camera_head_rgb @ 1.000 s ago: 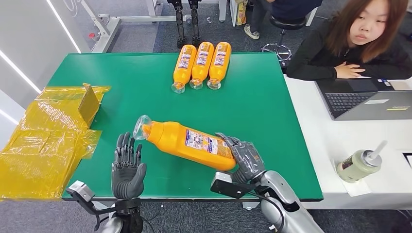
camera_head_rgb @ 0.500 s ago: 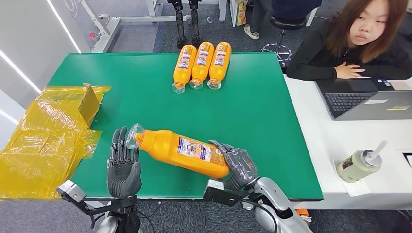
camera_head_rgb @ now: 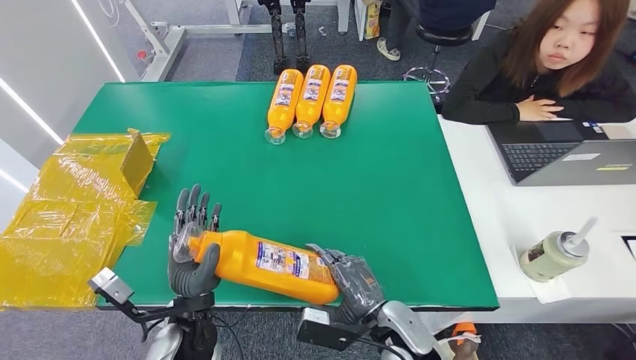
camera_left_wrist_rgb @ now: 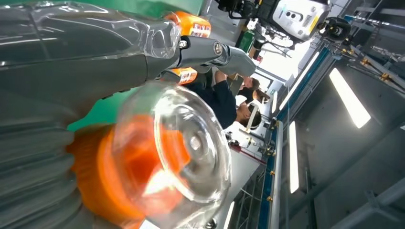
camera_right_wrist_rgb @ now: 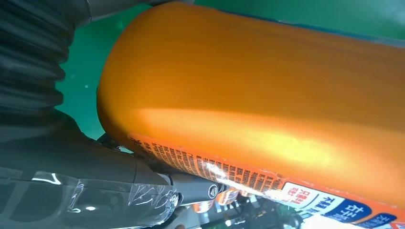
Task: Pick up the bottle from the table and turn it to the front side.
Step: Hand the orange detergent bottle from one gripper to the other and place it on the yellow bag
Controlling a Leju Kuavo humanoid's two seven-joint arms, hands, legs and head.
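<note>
An orange bottle (camera_head_rgb: 259, 265) with a clear cap and a printed label lies tilted, cap end up, above the near edge of the green table (camera_head_rgb: 390, 172). My right hand (camera_head_rgb: 351, 281) grips its base end, fingers wrapped around it. My left hand (camera_head_rgb: 193, 247) lies nearly level, palm up, at the cap end, its thumb over the near side of the bottle's neck and its fingers pointing forward past the cap. The clear cap (camera_left_wrist_rgb: 184, 143) looms large in the left wrist view against the thumb. The right wrist view looks along the orange bottle body (camera_right_wrist_rgb: 267, 95) with the label's small print facing the camera.
Three more orange bottles (camera_head_rgb: 311, 100) lie side by side at the table's far edge. Crumpled yellow plastic wrap and a cardboard piece (camera_head_rgb: 75, 210) cover the left side. A person (camera_head_rgb: 555, 67) sits at a white desk with a laptop (camera_head_rgb: 562, 154) and a lidded cup (camera_head_rgb: 553, 255) on the right.
My right hand has carried the bottle leftwards and towards me, and lowered it. The cap end has come into my left hand, whose thumb now lies over the neck.
</note>
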